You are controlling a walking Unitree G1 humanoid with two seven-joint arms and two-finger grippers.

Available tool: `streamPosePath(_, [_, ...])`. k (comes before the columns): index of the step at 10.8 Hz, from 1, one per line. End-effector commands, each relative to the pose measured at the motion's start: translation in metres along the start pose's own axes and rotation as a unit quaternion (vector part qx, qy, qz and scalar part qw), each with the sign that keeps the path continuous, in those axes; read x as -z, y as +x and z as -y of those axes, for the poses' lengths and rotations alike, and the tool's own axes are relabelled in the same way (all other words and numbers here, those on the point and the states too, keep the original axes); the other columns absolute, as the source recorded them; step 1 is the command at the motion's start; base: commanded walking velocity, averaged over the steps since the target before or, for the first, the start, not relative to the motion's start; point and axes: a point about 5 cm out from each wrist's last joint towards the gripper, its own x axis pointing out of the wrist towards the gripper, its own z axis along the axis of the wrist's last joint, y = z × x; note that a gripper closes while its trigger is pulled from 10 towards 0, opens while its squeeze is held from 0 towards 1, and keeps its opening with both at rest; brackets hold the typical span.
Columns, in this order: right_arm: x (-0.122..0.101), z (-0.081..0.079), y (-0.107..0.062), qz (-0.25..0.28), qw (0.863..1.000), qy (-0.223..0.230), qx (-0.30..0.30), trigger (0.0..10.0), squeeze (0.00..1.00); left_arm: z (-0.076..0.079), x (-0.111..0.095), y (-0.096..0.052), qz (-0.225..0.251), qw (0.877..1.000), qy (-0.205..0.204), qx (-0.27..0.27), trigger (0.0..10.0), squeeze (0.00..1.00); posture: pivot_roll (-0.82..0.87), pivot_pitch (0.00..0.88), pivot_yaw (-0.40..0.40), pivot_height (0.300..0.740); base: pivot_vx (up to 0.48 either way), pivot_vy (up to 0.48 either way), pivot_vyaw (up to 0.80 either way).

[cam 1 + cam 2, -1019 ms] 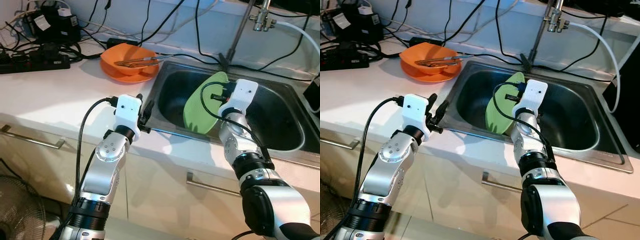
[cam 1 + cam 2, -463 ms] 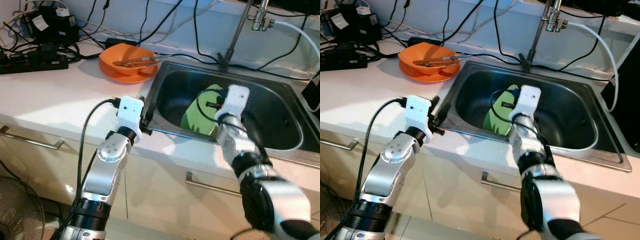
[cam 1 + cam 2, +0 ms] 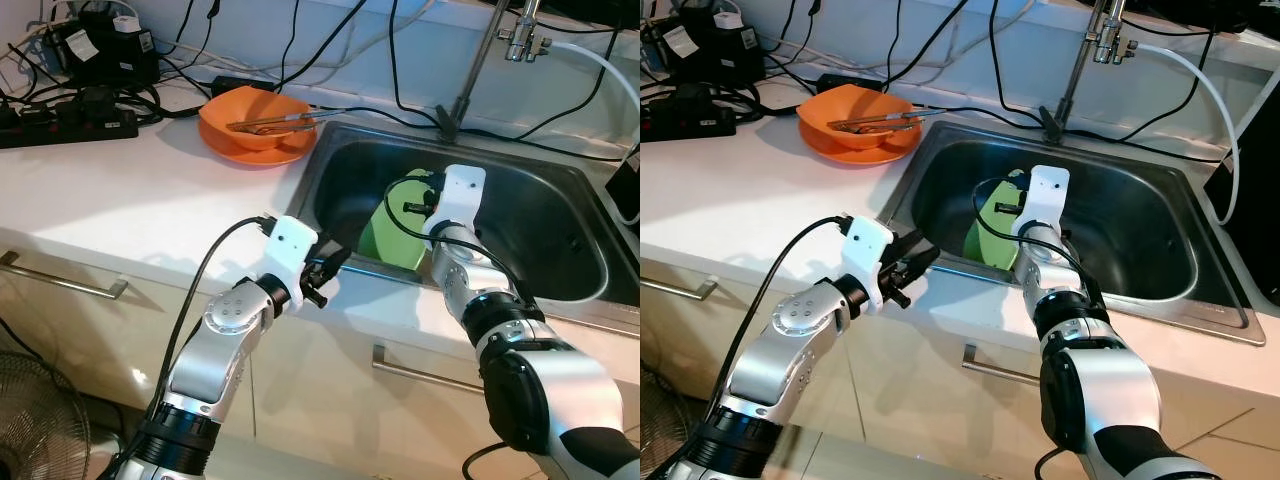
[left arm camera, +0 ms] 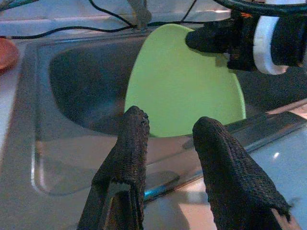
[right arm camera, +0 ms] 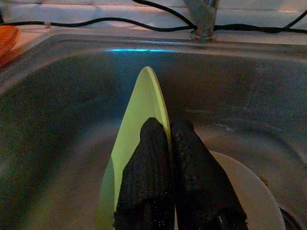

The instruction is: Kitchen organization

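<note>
A light green plate (image 3: 388,236) stands on edge inside the steel sink (image 3: 330,150), tilted against its front wall. My right gripper (image 5: 169,125) is shut on the plate's upper rim (image 5: 152,88), with one finger on each face. The left gripper (image 3: 335,265) hovers over the sink's front-left rim, open with nothing between its fingers (image 4: 132,143), and points at the plate's face (image 4: 182,86). A white plate (image 5: 247,189) lies flat on the sink bottom under the right gripper.
An orange bowl (image 3: 255,120) holding metal tongs sits on an orange plate left of the sink. The faucet (image 3: 480,60) rises behind the sink. Power strips and cables (image 3: 70,110) crowd the back left counter. Cabinet handles (image 3: 415,370) run below the counter.
The right gripper has lowered the green plate deeper into the sink and shifted slightly left. The left gripper has swung right, from the counter to the sink's front rim.
</note>
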Motion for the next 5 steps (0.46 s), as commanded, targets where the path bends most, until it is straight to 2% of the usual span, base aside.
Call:
streamPosePath(1, [-0.0070,-0.0032,0.0023,-0.005,1.000,-0.013,-0.013,10.0,0.00,0.0060,0.0003,0.0024,-0.011,1.000,0.006,0.023,10.0,0.00,0.28,0.018,-0.093,0.740,0.000,0.000,0.00])
streamPosePath(2, [-0.0074,-0.0055,0.0024,-0.007,1.000,-0.016,-0.021,10.0,0.00,0.0080,0.0013,0.0019,-0.015,0.999,0.006,0.030,10.0,0.00,0.28,0.018,-0.095,0.740,0.000,0.000,0.00])
streamPosePath(3, [-0.0075,-0.0075,0.0025,-0.008,0.999,-0.016,-0.027,10.0,1.00,0.0091,0.0027,0.0011,-0.018,0.999,0.006,0.034,10.0,0.00,0.28,0.018,-0.095,0.740,0.000,0.000,0.00])
streamPosePath(4, [-0.0066,-0.0097,0.0023,-0.011,0.999,-0.021,-0.032,10.0,1.00,0.0086,0.0035,0.0004,-0.020,0.999,0.007,0.034,10.0,0.00,0.28,0.018,-0.096,0.740,0.000,0.000,0.00])
streamPosePath(5, [-0.0059,-0.0108,0.0022,-0.013,0.999,-0.025,-0.034,10.0,0.00,0.0082,0.0041,0.0000,-0.022,0.999,0.007,0.034,10.0,0.00,0.29,0.018,-0.097,0.740,0.000,0.000,0.00])
